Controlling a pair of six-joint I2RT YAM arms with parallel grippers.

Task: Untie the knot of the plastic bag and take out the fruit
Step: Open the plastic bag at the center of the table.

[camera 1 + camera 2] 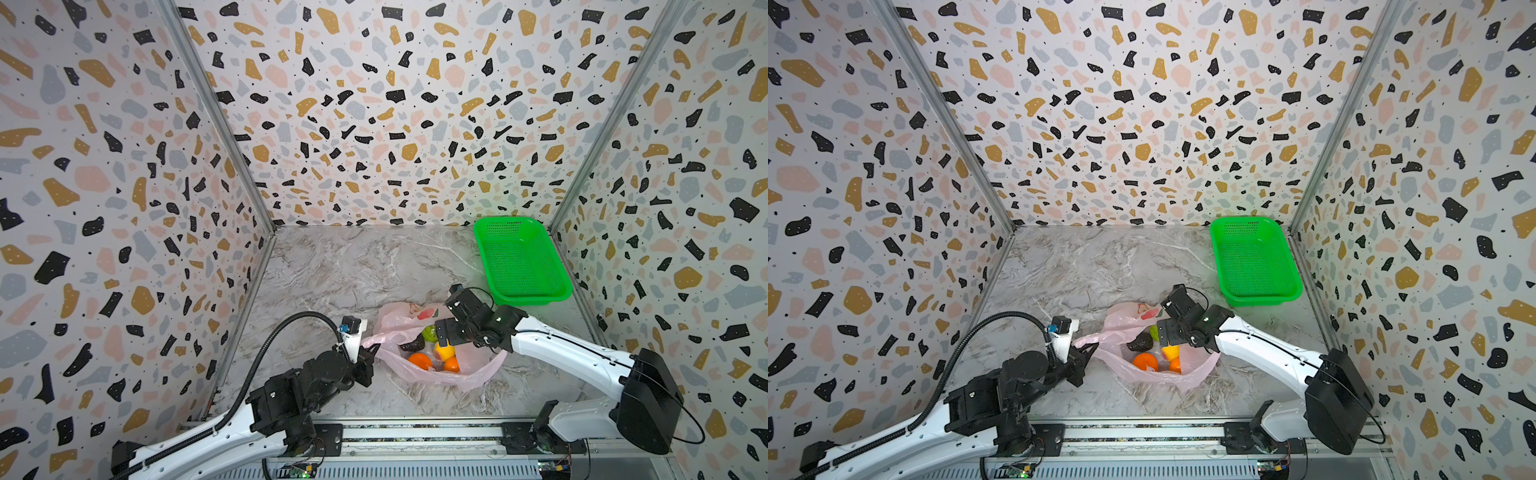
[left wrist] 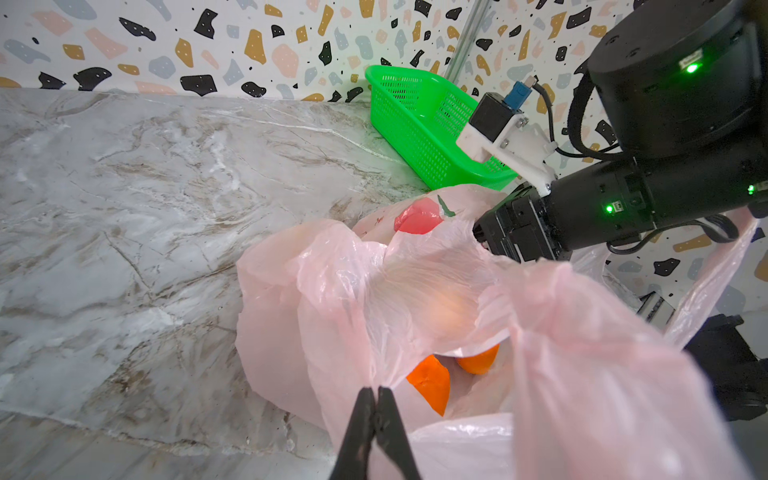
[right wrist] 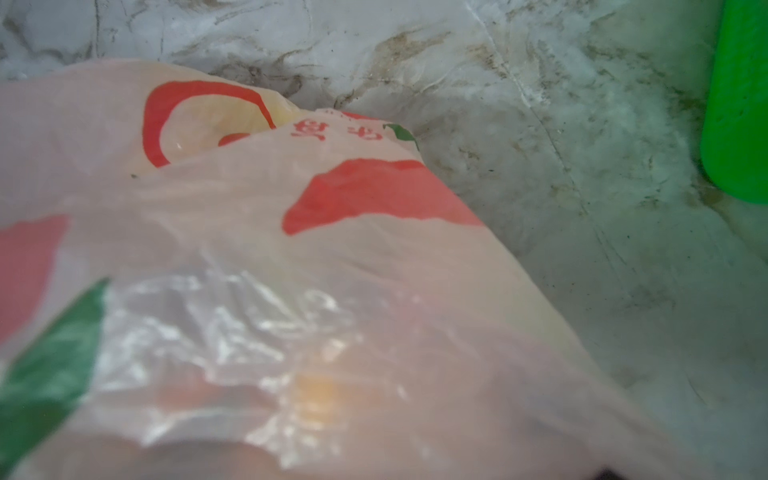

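Note:
The pink plastic bag [image 1: 390, 320] [image 2: 332, 291] lies with its mouth spread wide; no knot shows. The fruit sits inside: two tangerines [image 1: 420, 360] [image 1: 452, 365], a dark avocado [image 1: 413, 344], a green round fruit [image 1: 430, 332] and a yellow one [image 1: 444, 354]. My left gripper [image 1: 374, 351] [image 2: 376, 390] is shut on the bag's left rim and holds it out. My right gripper [image 1: 444, 344] reaches into the mouth just above the yellow fruit. Its jaws stand wide, their tips hidden, and touch cannot be told. Bag film [image 3: 374, 270] covers most of the right wrist view.
A bright green perforated basket [image 1: 536, 297] [image 1: 1262, 299] [image 2: 415, 124] stands with nothing in it at the back right, against the right wall. Patterned walls close in the marble table [image 1: 332, 270] on three sides. A metal rail [image 1: 415, 436] runs along the front edge.

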